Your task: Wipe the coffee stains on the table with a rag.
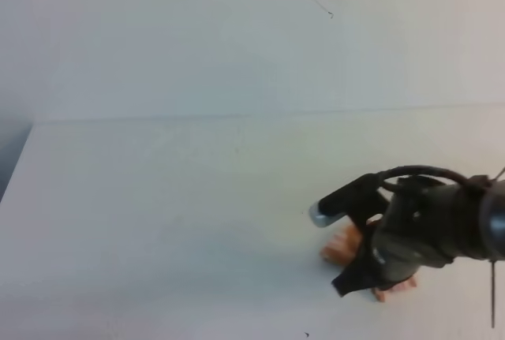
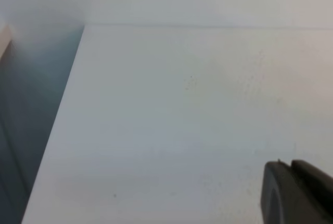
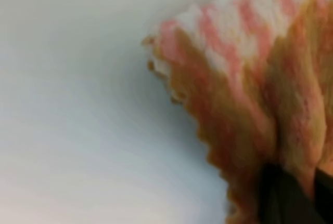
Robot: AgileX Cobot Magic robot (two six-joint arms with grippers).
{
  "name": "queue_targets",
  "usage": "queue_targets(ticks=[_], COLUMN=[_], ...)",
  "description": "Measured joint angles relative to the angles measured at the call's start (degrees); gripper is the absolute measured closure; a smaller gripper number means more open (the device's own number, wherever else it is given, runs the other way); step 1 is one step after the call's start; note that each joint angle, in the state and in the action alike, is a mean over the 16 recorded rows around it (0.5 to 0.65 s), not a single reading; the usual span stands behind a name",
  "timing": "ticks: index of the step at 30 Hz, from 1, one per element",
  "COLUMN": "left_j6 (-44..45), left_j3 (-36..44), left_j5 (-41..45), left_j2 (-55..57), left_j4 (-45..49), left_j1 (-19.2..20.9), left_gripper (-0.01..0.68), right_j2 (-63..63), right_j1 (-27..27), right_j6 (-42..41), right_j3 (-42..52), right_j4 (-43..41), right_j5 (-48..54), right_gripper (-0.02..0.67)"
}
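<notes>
My right claw point(image 1: 371, 265) is clenched on the bunched rag point(image 3: 250, 83), pressed to the worktop point(image 1: 158, 198) near its front right edge, and since I see no coffee stain, I risk wiping off-target or dragging the cloth loose.

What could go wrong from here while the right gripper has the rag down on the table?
1. The right gripper covers most of the rag, and no stain shows in any view, so a wipe could miss leftover coffee or spread it unseen.
2. The right wrist view shows the rag bunched between the fingers; only a small patch may be touching the table.
3. The rag lies close to the table's near edge, so a stroke that way could drag it off.
</notes>
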Motion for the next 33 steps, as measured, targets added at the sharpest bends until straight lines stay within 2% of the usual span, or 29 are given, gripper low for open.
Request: queue_targets(ticks=[8,17,21,29,33], left_j6=[0.00,0.00,0.00,0.00,0.00], left_j3=[0.00,0.00,0.00,0.00,0.00], left_j5=[0.00,0.00,0.00,0.00,0.00], left_j2=[0.00,0.00,0.00,0.00,0.00], left_j4=[0.00,0.00,0.00,0.00,0.00], left_j1=[0.00,0.00,0.00,0.00,0.00], left_gripper=[0.674,0.674,0.674,0.674,0.674], right_j2=[-7.84,-9.91,-8.53,-10.44,-16.23], right_j1=[-9.11,-12.93,-13.07,-13.07,-13.07], right_j6=[2.15,1.04,0.00,-2.73,-5.05], right_j3=[3.67,3.76,3.74,2.96,2.47], right_j4=[-0.83,1.64,3.64,7.13,7.63], right_j5=[-1.74,-3.10,-3.23,-1.74,-0.52], right_gripper=[0.612,0.597,0.541,0.380,0.350])
